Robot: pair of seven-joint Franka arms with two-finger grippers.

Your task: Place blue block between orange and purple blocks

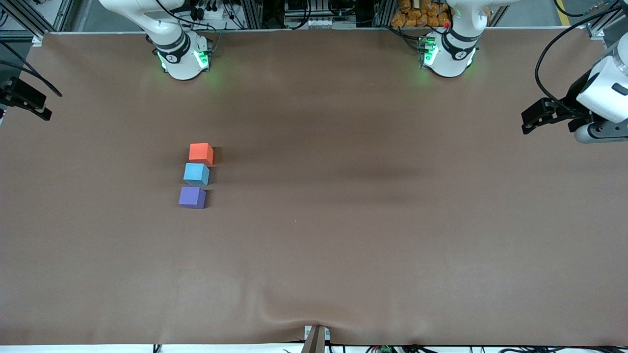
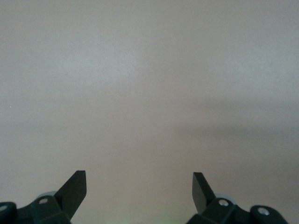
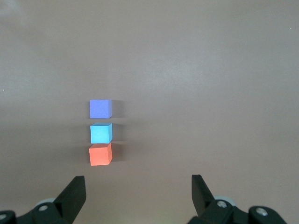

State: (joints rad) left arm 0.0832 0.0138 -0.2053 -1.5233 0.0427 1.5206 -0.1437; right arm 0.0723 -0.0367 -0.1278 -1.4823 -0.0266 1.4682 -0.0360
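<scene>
The orange block [image 1: 201, 153], the blue block [image 1: 196, 173] and the purple block [image 1: 192, 197] stand in a short row on the brown table, toward the right arm's end. The blue block is in the middle, orange farther from the front camera and purple nearer. The right wrist view shows the same row: purple [image 3: 100, 108], blue [image 3: 101, 133], orange [image 3: 100, 155]. My right gripper [image 3: 138, 186] is open and empty, high above the table, seen at the frame edge [image 1: 41, 110]. My left gripper [image 2: 139, 184] is open and empty, raised over bare table at the left arm's end [image 1: 527, 123].
The brown table cover [image 1: 343, 220] is bare apart from the three blocks. The two arm bases [image 1: 181, 56] [image 1: 449, 54] stand along the table's edge farthest from the front camera. A small mount [image 1: 316, 338] sits at the edge nearest it.
</scene>
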